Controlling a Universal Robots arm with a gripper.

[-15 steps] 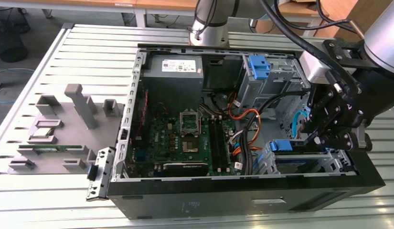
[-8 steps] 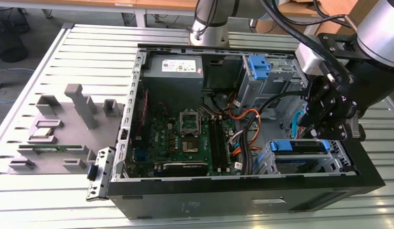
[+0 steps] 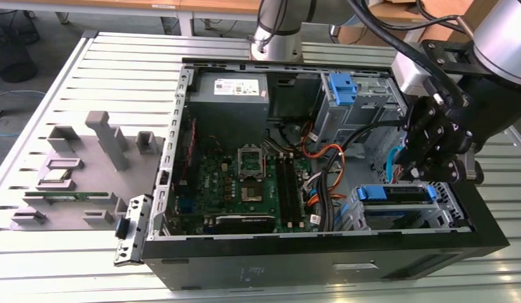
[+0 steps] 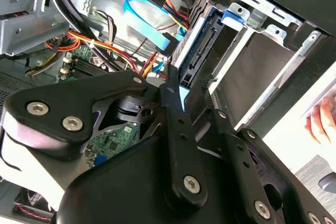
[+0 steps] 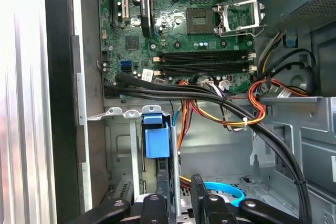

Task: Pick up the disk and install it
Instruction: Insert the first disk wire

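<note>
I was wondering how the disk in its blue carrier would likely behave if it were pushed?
The disk is probably stiff: a flat slab in a plastic frame. It likely slides rather than tips, with the metal bay walls flanking it. Its connector edge looks fragile.

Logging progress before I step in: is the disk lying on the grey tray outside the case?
No, in the exterior view the disk sits in the case's drive cage, away from the grey tray.
</note>
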